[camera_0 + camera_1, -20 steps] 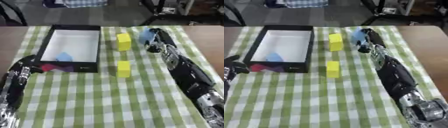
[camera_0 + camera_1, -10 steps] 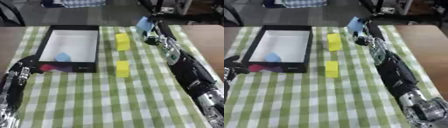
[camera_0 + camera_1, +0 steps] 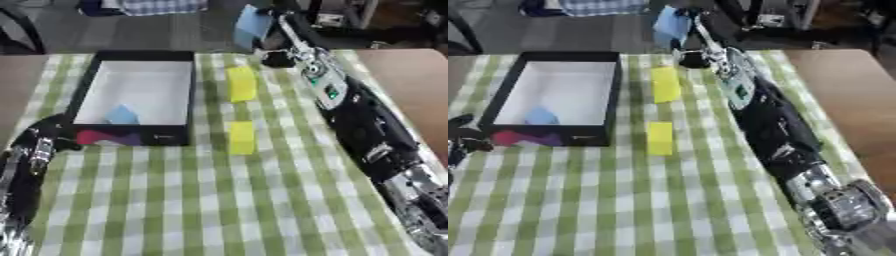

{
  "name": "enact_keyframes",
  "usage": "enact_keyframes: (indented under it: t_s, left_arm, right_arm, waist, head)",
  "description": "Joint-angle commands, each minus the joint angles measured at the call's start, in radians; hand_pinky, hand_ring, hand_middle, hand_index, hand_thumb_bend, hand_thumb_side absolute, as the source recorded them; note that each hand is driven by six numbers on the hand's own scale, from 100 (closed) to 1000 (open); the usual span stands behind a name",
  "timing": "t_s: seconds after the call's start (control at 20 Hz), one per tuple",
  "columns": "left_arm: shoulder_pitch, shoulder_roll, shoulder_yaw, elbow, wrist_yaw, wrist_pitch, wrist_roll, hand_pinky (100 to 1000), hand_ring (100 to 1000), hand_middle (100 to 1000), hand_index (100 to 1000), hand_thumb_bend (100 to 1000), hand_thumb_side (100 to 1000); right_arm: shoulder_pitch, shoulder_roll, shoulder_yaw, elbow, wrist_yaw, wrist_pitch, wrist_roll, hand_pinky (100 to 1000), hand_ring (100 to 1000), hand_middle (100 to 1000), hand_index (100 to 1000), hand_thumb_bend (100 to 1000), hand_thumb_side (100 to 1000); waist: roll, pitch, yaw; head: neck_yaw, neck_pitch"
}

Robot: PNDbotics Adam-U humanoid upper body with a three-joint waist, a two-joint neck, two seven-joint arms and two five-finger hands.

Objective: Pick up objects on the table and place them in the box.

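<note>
The right hand point(image 3: 278, 30) grips a light blue block point(image 3: 251, 22), raised beyond the far end of the box point(image 3: 87, 87); two yellow blocks point(image 3: 241, 83) lie beside it.

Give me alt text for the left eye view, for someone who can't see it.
The robot's right hand holds a light blue block raised beyond the far edge of a green checked table. A black box with a white floor holds a blue piece; two yellow blocks lie beside it.

2 head eyes—looking down—share the table point(image 3: 262, 200).
</note>
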Motion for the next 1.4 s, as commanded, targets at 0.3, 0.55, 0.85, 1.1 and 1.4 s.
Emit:
enact_keyframes:
  t_s: [0.3, 0.55, 0.85, 1.1, 1.4]
  left_arm:
    - [-0.019, 0.002, -0.012, -0.006, 0.003, -0.002, -0.013, 790, 561, 574, 835, 103, 768]
    - [-0.028, -0.005, -0.017, -0.006, 0.004, -0.002, -0.019, 790, 562, 574, 835, 103, 767]
    - [-0.032, -0.009, -0.022, -0.003, 0.006, -0.002, -0.024, 790, 562, 574, 835, 102, 769]
    - [-0.032, -0.010, -0.023, 0.000, 0.006, -0.002, -0.024, 790, 562, 575, 834, 101, 770]
    - [-0.029, -0.008, -0.023, 0.000, 0.006, -0.003, -0.024, 790, 563, 575, 834, 100, 771]
  right_arm:
    - [-0.035, 0.115, 0.068, -0.038, 0.000, -0.070, 0.175, 856, 676, 549, 833, 100, 142]
    - [-0.022, 0.168, 0.075, -0.008, 0.053, -0.089, 0.202, 861, 685, 561, 840, 100, 167]
    - [-0.013, 0.187, 0.094, -0.012, 0.097, -0.118, 0.196, 912, 856, 892, 941, 199, 619]
    - [-0.008, 0.187, 0.078, -0.025, 0.167, -0.133, 0.121, 948, 942, 992, 955, 288, 672]
    - [-0.004, 0.180, 0.066, -0.019, 0.182, -0.127, 0.070, 955, 956, 1000, 963, 281, 680]
  waist:
    - [0.007, -0.014, 0.020]
    - [0.009, -0.009, 0.032]
    - [0.007, -0.005, 0.038]
    - [0.006, -0.006, 0.035]
    - [0.008, -0.006, 0.030]
  head:
    - [-0.035, -0.015]
    - [-0.049, -0.022]
    - [-0.054, -0.025]
    - [-0.054, -0.027]
    - [-0.054, -0.025]
